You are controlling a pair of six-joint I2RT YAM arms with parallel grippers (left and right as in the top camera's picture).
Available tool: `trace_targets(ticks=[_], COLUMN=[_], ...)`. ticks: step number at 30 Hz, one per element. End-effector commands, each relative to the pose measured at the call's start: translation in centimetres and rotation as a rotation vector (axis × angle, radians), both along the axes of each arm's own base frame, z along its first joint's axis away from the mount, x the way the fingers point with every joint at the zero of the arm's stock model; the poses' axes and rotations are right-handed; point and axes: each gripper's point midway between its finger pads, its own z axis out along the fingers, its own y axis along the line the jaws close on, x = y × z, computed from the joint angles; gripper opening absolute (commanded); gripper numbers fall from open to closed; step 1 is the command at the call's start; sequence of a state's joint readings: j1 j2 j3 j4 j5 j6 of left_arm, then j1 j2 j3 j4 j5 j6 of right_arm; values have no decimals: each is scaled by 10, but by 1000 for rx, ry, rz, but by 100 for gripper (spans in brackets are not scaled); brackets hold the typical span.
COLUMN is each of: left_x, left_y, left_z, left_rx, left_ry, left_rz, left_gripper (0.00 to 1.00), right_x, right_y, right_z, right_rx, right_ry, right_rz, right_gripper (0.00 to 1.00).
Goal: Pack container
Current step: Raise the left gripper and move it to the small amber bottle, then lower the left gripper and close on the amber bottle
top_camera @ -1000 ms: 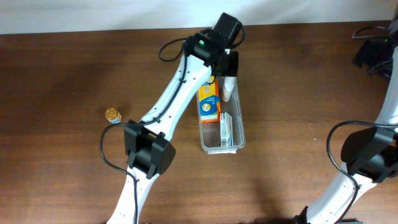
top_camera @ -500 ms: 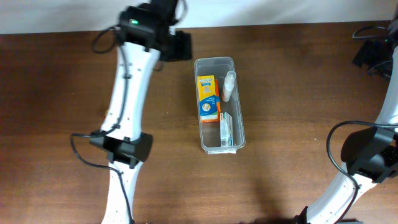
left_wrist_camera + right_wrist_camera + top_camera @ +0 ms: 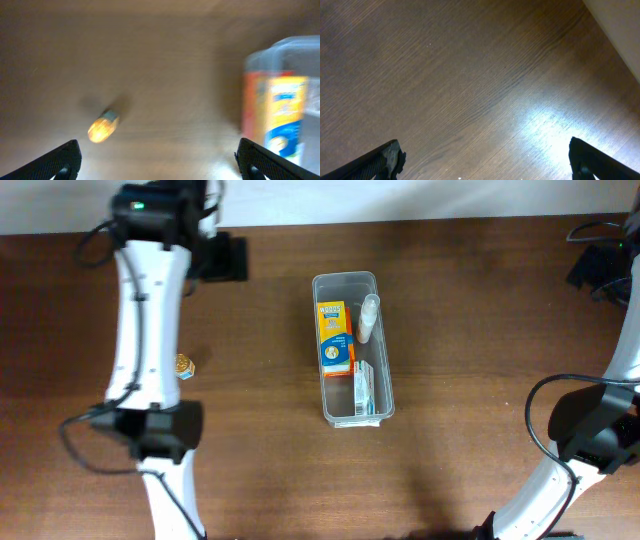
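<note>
The container point(image 3: 384, 402), a long clear bin, stands at the table's centre. It holds an orange and yellow box point(image 3: 337, 335), a white bottle point(image 3: 368, 318) and a white and teal box point(image 3: 365, 390). My left gripper point(image 3: 225, 258) hangs over bare table far to the container's left. In the blurred left wrist view the left gripper point(image 3: 160, 162) is open and empty, with the container point(image 3: 292, 50) and the orange box point(image 3: 275, 112) at the right. My right gripper point(image 3: 487, 162) is open over bare wood with nothing between its fingers.
A small gold-wrapped item point(image 3: 183, 365) lies alone on the table left of the container, and the gold item point(image 3: 102, 127) shows ahead of the left jaws. The right arm point(image 3: 590, 430) stands at the right edge. Dark cables point(image 3: 600, 260) sit at the far right.
My left arm has swung from over the container's far end to the far left of the table. Its jaws have opened, and the white bottle now lies in the container. The right arm has not moved.
</note>
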State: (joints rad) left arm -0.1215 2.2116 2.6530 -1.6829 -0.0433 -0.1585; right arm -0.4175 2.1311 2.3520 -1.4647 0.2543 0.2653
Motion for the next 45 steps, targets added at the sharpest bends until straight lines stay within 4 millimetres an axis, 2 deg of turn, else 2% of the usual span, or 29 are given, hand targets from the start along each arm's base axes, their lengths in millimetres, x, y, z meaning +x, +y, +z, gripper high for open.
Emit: trace_targets(ticks=[1,5,9,12,18,23,33,45], left_x=[-37,-73,-96,-105,-98,-95,-78,-76], left_y=[46,72,87,91,92,93,95,94], left_z=[-4,-33,-63,-87,-135,-167,-197,-238], left_rx=[48,41,34,33,40,39,45,39], left_ry=[92,239,369,432,429,414,370,438], left_rz=[63,129,169,180,142,146,111,108], left_gripper=[99,99,99,99,99,99,99,99], right_x=[-2,-2,-2,-2,-2,-2,-2,-2], right_y=[-7,-7,-7,-7,-7,-7,-7,-7], right_z=[2,2,2,2,2,2,2,2], right_rx=[-18,-18,-18,-18,-18,-18,-18,-18], right_ry=[2,2,2,2,2,2,2,2], right_rz=[-18,-18,-18,-18,-18,-18,-18,-18], right_gripper=[99,98,98,98,98,98,98,98])
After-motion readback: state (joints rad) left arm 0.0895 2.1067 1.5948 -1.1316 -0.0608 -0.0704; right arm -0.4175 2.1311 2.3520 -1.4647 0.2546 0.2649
